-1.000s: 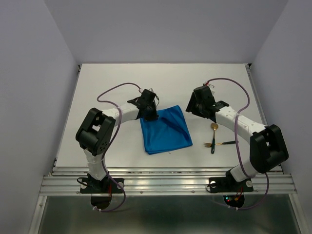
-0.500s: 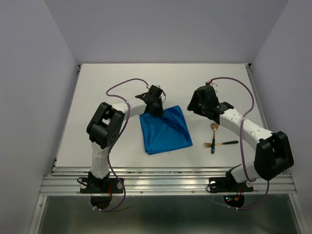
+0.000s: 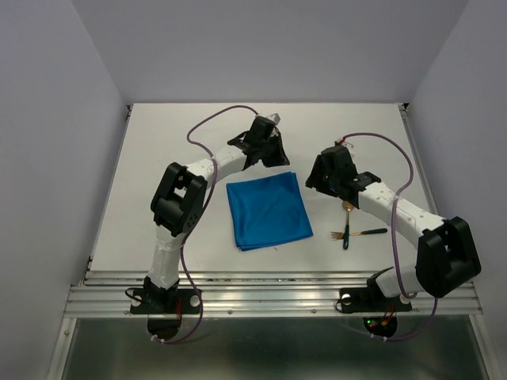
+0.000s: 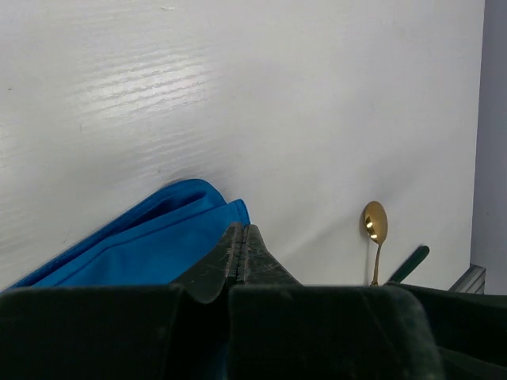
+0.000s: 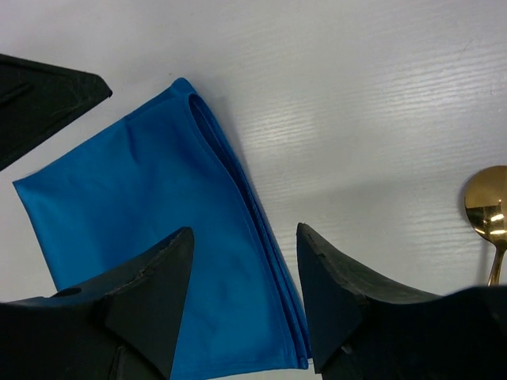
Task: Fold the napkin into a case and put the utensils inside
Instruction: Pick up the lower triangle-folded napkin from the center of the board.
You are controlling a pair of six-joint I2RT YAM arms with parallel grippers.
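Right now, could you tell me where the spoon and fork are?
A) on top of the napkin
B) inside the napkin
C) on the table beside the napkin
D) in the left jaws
C: the spoon and fork lie on the table, clear of the napkin.

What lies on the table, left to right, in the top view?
Napkin → spoon and fork; those two cross, so there is no clear order between them.
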